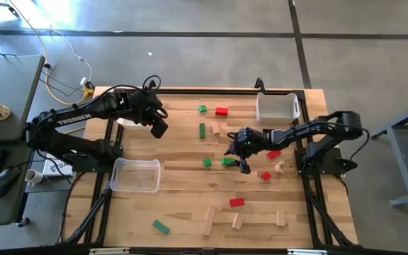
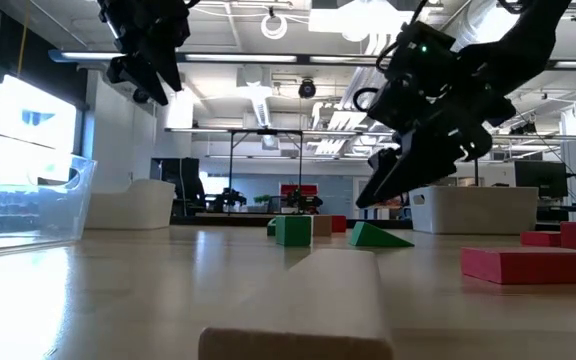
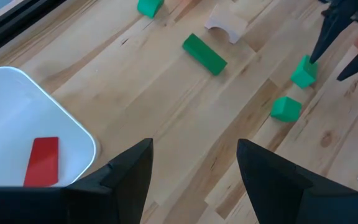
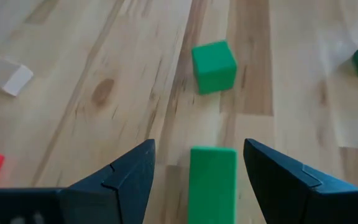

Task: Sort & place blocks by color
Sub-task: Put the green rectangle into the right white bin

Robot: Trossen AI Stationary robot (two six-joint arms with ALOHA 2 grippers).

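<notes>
Green is what my right gripper [image 4: 194,171] is lined up on: a green block [image 4: 212,182] lies on the table directly between my spread, empty fingers, its long axis running straight ahead toward twelve o'clock, parallel to them. A green cube [image 4: 214,66] sits beyond it, also at twelve. My left gripper [image 1: 156,122], also open and empty, hangs over bare table beside the white bin [image 3: 17,112], well apart, so the right is nearer.
</notes>
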